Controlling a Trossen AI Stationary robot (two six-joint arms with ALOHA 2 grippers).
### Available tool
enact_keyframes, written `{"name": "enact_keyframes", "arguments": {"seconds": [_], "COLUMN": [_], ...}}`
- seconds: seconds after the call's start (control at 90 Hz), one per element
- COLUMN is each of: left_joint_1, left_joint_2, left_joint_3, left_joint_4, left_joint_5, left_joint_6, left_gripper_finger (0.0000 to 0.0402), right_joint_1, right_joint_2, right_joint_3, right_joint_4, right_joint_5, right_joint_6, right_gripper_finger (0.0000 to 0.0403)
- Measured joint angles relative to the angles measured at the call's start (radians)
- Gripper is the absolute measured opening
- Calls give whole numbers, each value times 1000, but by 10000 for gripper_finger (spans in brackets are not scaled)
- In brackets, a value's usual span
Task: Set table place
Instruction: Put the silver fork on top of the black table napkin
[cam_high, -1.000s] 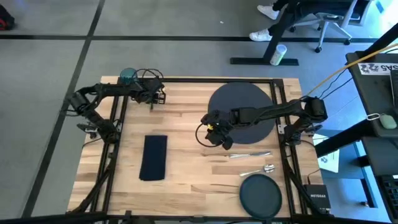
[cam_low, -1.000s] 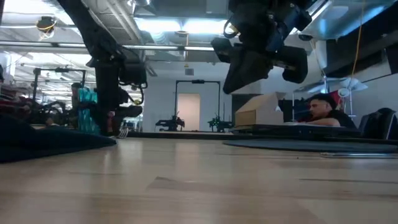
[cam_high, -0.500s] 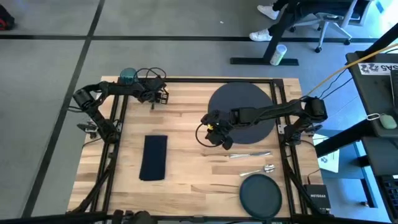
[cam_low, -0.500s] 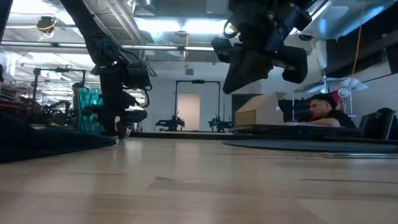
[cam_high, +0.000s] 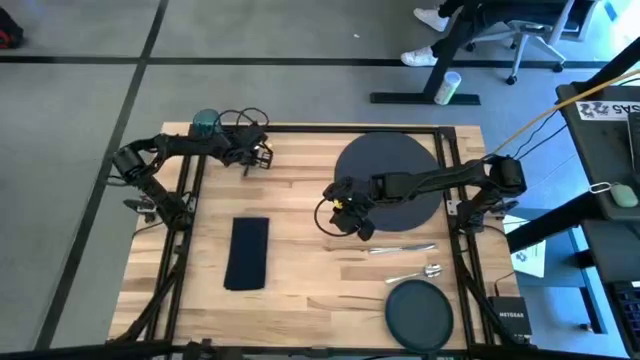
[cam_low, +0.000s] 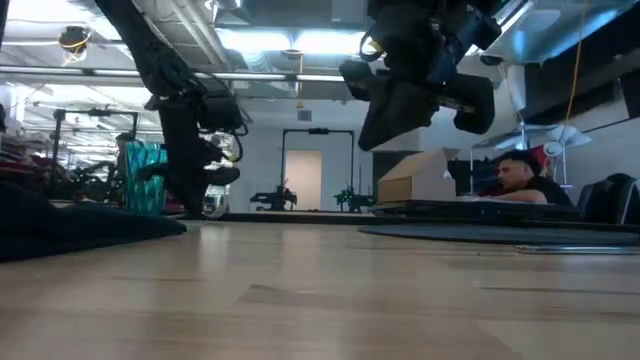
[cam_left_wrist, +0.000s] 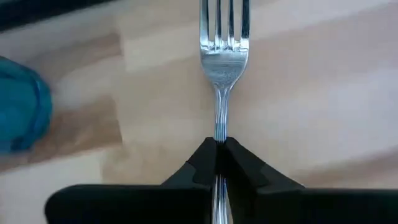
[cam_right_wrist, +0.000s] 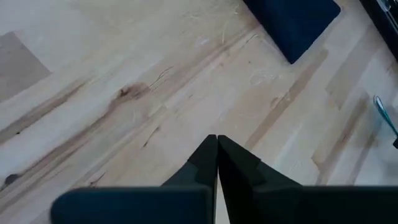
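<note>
Shifted left end effector (cam_left_wrist: 219, 152), gripping fork (cam_left_wrist: 222, 59)

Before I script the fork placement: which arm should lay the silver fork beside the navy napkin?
Left. Its gripper already clamps the silver fork; the right gripper is shut on nothing.

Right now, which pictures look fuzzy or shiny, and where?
Left wrist view: the blue cup is blurred at the edge, while the fork gleams with bright streaks. Low view: the near table is soft and ceiling lights glare behind the arms. High view: even light, faint shadows.
</note>
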Motion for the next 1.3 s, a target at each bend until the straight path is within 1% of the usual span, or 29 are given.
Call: {"name": "enact_keyframes", "arguments": {"seconds": [0.156,0.278,0.433,0.567,0.667,0.833,0.933,1.033,1.144,1.3], "left_joint_1": [-62,-147,-309,-483,-617,-831,-944,-1037,-1105,-1145], "left_joint_2": [-100,-191,-287,-318,-315,-291,-251,-196,-123,-25], "left_joint_3": [0,0,0,0,0,0,0,9,52,137], "left_joint_4": [-137,-264,-387,-428,-427,-459,-484,-487,-502,-574], "left_joint_5": [8,10,6,3,-9,-53,-56,-55,-38,5], "left_joint_6": [-85,-195,-386,-588,-740,-1043,-1227,-1372,-1448,-1482], "left_gripper_finger": [1,1,0,0,0,0,0,0,0,0], "right_joint_1": [0,0,0,0,0,0,0,0,0,0], "right_joint_2": [0,0,0,0,0,0,0,0,0,0], "right_joint_3": [0,0,-12,-33,-44,-55,-63,-63,-63,-63], "right_joint_4": [-1,-8,-18,-17,-13,1,2,-1,0,1], "right_joint_5": [-36,-56,-63,-78,-79,-79,-84,-88,-96,-97], "right_joint_6": [0,-2,-13,-24,-20,-11,-14,-15,-28,-35], "right_gripper_finger": [0,0,0,0,0,0,0,0,0,0]}}
